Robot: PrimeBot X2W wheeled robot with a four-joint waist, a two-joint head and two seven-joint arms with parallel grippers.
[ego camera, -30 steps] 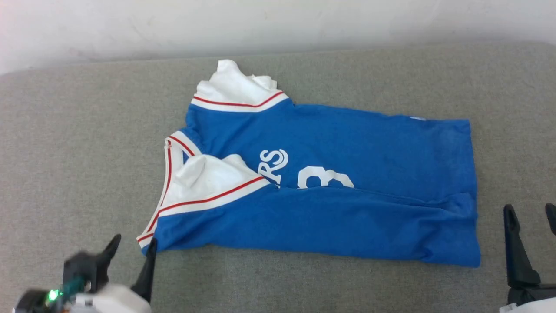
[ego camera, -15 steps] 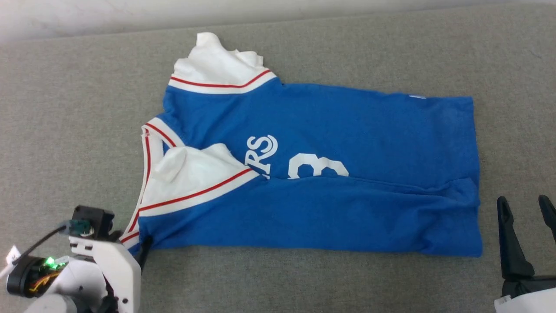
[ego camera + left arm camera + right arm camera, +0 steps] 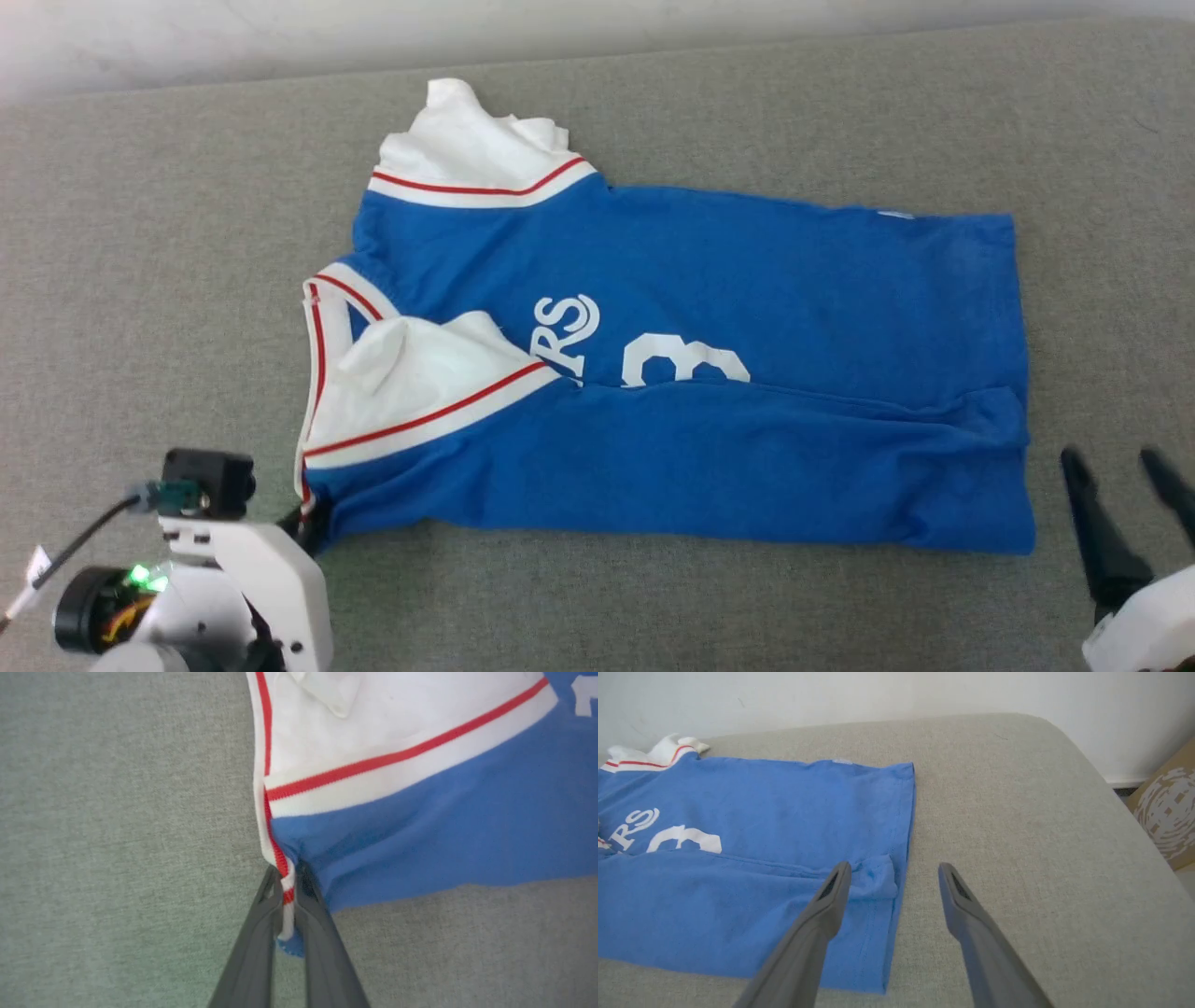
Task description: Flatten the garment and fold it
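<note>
On the cushion (image 3: 140,233), the shirt (image 3: 709,280) is pinched at its striped corner by the left gripper (image 3: 288,871); the right gripper (image 3: 894,867) is spread open.

Head: high, downward; left wrist: close on garment (image 3: 420,835); right wrist: low, oblique

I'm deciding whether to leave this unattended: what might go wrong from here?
1. The left gripper pinches only the narrow red-striped white trim at one corner of the bright blue jersey T-shirt; a pull may slip it free.
2. The right gripper stands open near the hem, holding nothing, so a one-sided pull may drag the shirt instead of flattening it.
</note>
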